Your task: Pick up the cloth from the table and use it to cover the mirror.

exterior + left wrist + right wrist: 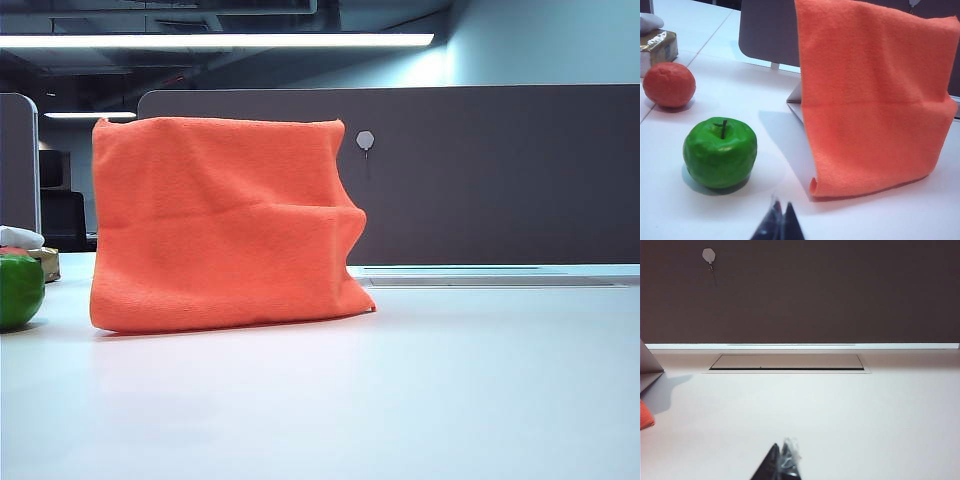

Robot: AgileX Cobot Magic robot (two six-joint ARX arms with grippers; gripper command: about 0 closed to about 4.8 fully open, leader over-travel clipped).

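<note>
- The orange cloth (pixel 225 225) hangs draped over an upright support near the left part of the table (pixel 420 400), its lower hem resting on the tabletop and its top edge running level across.
- The mirror (pixel 796 100) is almost wholly hidden: in the left wrist view only a thin pale sliver of an edge or stand pokes out beside the cloth, just above the table. No reflecting face shows in any view.
- Judged from this, the covering looks done; the cloth spans the front from top to table with a few soft creases and one fold at its right side.
- The left gripper (pixel 780 220) sits low over the table in front of the cloth, apart from it, its dark fingertips pressed together and holding nothing.
- The right gripper (pixel 782 462) hovers over bare table well to the right of the cloth, jaws likewise closed and empty; only an orange corner of the cloth shows at the edge of its view.
- Neither arm appears in the exterior view.
- A green apple (pixel 720 152) stands just left of the cloth, with an orange round fruit (pixel 669 84) farther back toward the table's left edge, beside a small box (pixel 659 47).
- What seems left is little: perhaps only for the arms to stay clear, since a nudge could slide the cloth off.
</note>
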